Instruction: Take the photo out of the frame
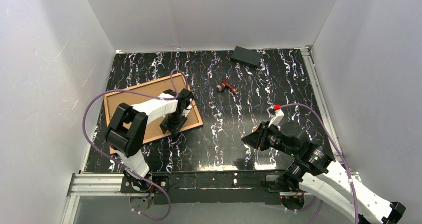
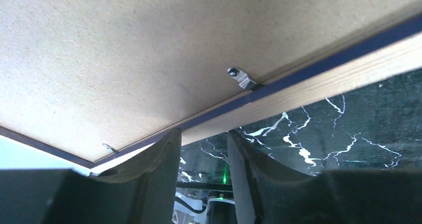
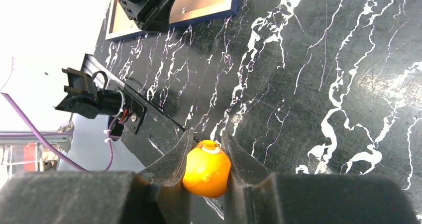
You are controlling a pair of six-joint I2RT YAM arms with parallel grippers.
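I have the thin navy-blue rectangular picture frame (image 1: 197, 115) lying face down at the left of the black, white-veined table (image 1: 278, 84). The photo (image 1: 122, 100) is in it, with only its plain brown board back showing. My left gripper (image 2: 203, 134) sits at the frame's near-right rail. Its fingers (image 2: 160, 159) stand part-way apart with only table showing in the gap, so nothing is pinched.

I judge the step in hand to be freeing the backing. A small bent silver metal tab (image 2: 240, 77) lies over the board's edge just beyond the fingertips, and a second tab (image 2: 108, 147) shows further left. The next move calls for a fingertip to turn that tab off the board without dragging the frame.

My right gripper (image 3: 206, 137) is well apart, near the table's front, and its fingers are pinching a small round orange thing (image 3: 206, 169), so it cannot pin the frame as it is. A flat black block (image 1: 246, 56) at the back and a small brown-red object (image 1: 227, 86) lie away from the work.
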